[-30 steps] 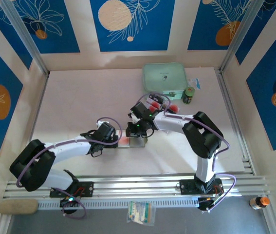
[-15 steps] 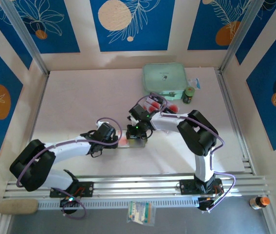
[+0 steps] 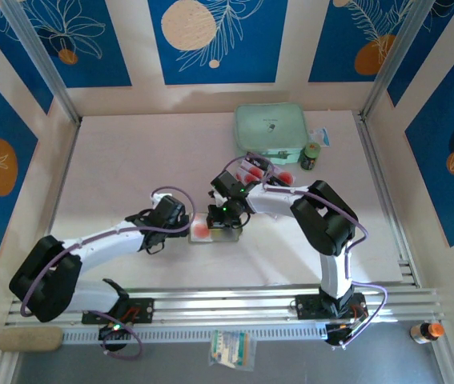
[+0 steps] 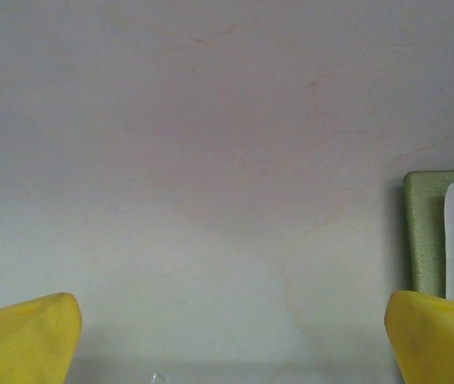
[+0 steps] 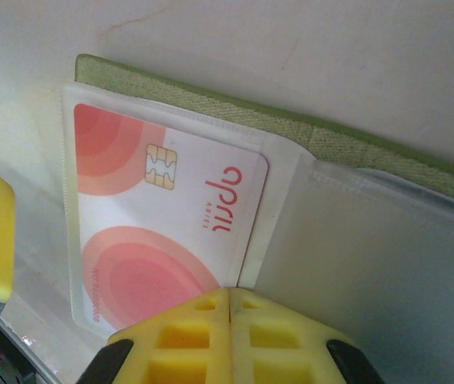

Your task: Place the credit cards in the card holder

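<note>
One pale credit card (image 5: 146, 232), printed with two pink-red discs, a gold chip and red lettering, sits inside a clear plastic sleeve of your olive-green fabric card holder (image 5: 210, 104). The holder lies opened flat on the pale table (image 3: 130, 160), near its middle. In the top view the open holder (image 3: 210, 237) runs left to right. In the right wrist view its green edge slants from upper left down to lower right, and the card's lettering runs along the side nearest the fold. Further back, the clear plastic tray (image 3: 251, 170) holds more cards with red marks, just in front of the mint-green case (image 3: 271, 126). Your right gripper (image 5: 231, 296) has its yellow fingers pressed together with nothing between them, right over the sleeve's near edge. Your left gripper (image 4: 231, 312) stands spread wide and empty above bare table, with the holder's left end just beside its right fingertip.
</note>
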Robot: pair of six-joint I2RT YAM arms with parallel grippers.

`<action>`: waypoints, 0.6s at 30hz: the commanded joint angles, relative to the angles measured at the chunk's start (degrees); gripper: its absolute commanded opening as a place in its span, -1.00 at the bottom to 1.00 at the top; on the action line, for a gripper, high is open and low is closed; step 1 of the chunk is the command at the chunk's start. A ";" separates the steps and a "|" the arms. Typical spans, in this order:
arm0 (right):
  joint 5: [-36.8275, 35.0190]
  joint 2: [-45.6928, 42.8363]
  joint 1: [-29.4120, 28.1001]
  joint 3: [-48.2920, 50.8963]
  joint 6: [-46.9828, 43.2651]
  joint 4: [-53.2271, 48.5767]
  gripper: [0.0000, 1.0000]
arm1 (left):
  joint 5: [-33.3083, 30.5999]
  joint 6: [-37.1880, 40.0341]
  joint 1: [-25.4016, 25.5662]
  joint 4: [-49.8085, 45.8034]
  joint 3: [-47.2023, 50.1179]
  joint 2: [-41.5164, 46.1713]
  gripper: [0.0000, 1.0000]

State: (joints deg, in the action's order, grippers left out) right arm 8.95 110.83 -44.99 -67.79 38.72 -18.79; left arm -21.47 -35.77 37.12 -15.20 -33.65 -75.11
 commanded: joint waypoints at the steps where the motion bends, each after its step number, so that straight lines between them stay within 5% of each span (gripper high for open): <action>1: 0.09 1.29 -0.84 -1.11 -0.51 -2.13 -0.98 | 0.21 -0.45 -0.49 -0.97 -0.90 0.75 0.94; 18: 2.20 1.74 -0.97 -2.07 0.74 -0.86 -0.98 | 2.65 0.82 -0.47 0.35 -1.22 0.58 0.94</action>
State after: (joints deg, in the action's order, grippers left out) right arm 9.41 111.35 -45.43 -68.55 39.00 -18.96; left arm -19.75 -35.53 37.12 -15.27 -33.63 -75.09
